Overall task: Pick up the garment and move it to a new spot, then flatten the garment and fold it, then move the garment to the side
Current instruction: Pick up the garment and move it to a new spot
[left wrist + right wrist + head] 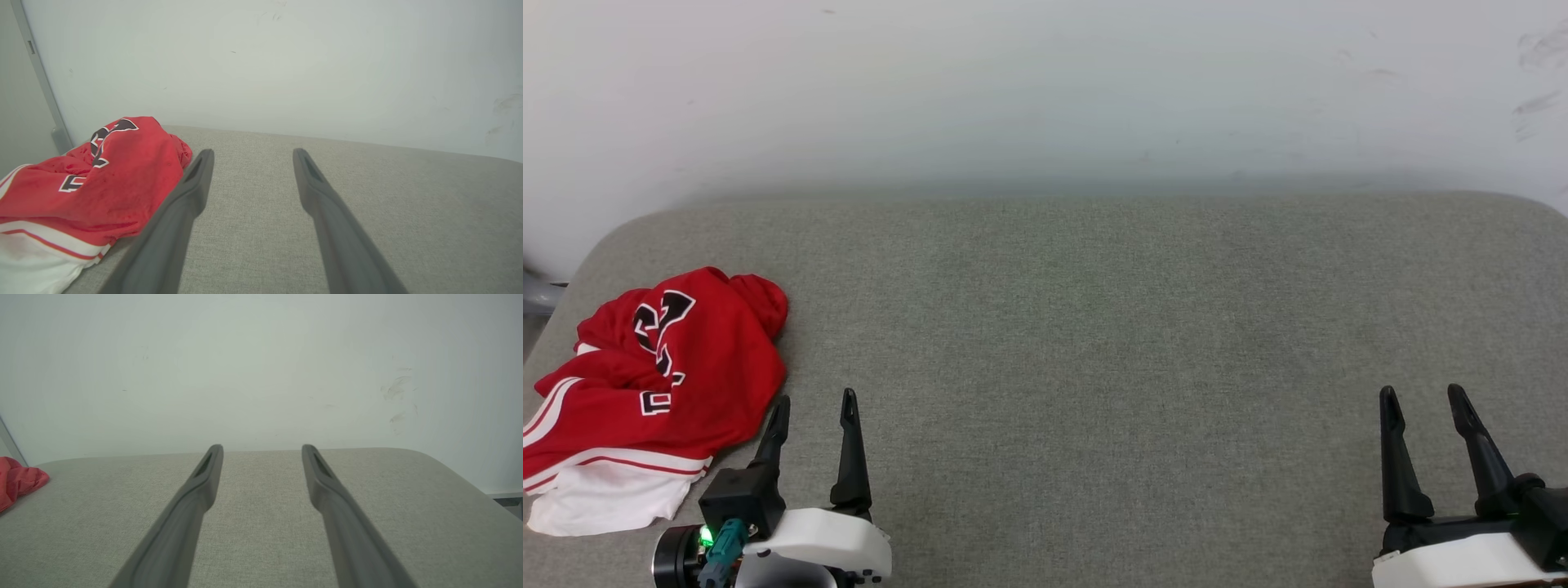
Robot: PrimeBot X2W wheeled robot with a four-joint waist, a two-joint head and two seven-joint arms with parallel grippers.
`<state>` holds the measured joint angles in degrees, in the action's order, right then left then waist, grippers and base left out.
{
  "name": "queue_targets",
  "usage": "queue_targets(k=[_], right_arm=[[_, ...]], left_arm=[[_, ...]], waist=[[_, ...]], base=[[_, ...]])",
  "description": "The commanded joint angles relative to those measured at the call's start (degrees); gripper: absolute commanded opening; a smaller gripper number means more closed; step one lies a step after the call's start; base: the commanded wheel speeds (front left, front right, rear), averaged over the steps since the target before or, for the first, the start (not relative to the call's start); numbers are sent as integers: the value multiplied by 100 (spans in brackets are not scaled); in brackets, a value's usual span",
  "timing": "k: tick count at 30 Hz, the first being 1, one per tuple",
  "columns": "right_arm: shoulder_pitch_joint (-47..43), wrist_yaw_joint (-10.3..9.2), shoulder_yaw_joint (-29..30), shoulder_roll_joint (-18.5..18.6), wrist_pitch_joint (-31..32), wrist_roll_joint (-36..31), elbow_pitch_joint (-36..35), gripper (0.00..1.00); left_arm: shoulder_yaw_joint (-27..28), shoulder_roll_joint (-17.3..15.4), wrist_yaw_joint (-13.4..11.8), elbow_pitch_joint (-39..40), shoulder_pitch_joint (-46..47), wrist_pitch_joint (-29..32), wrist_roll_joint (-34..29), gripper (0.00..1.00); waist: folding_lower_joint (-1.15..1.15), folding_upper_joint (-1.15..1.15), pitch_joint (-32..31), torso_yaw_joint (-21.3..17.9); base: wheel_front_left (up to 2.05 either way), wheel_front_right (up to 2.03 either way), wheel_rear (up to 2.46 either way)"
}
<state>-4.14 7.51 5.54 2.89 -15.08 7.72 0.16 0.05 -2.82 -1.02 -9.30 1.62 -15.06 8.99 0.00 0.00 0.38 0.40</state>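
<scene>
The garment (662, 384) lies crumpled at the left end of the grey surface: red cloth with black white-outlined print, striped trim and a white sleeve at its near side. From the left wrist it appears as the garment (102, 183) on the left, and a red edge of the garment (18, 479) shows in the right wrist view. My left gripper (814, 404) stands open just right of the heap, its left finger close beside the cloth. My right gripper (1423, 396) is open at the far right, nothing between its fingers.
The grey fabric-covered surface (1094, 343) has rounded far corners and ends at a pale wall (1045, 90). A grey metal post (39, 77) rises behind the garment at the left edge.
</scene>
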Motion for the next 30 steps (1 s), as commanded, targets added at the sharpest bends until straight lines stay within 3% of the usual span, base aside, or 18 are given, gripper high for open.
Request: queue_targets(k=[1,16,30], right_arm=[[-60,-4,-8,-3,-14,35,13,100],[-74,-4,-29,-3,-14,-11,31,100],[-152,-4,-120,-3,-14,-71,17,100]], left_arm=[[6,-11,12,-4,-1,-18,-21,100],[17,-11,21,-65,46,-18,-78,100],[192,-11,-4,-128,101,-17,-21,100]], waist=[[0,0,-1,0],[0,0,21,126],[0,0,49,997]], base=[[0,0,0],[0,0,0],[0,0,0]])
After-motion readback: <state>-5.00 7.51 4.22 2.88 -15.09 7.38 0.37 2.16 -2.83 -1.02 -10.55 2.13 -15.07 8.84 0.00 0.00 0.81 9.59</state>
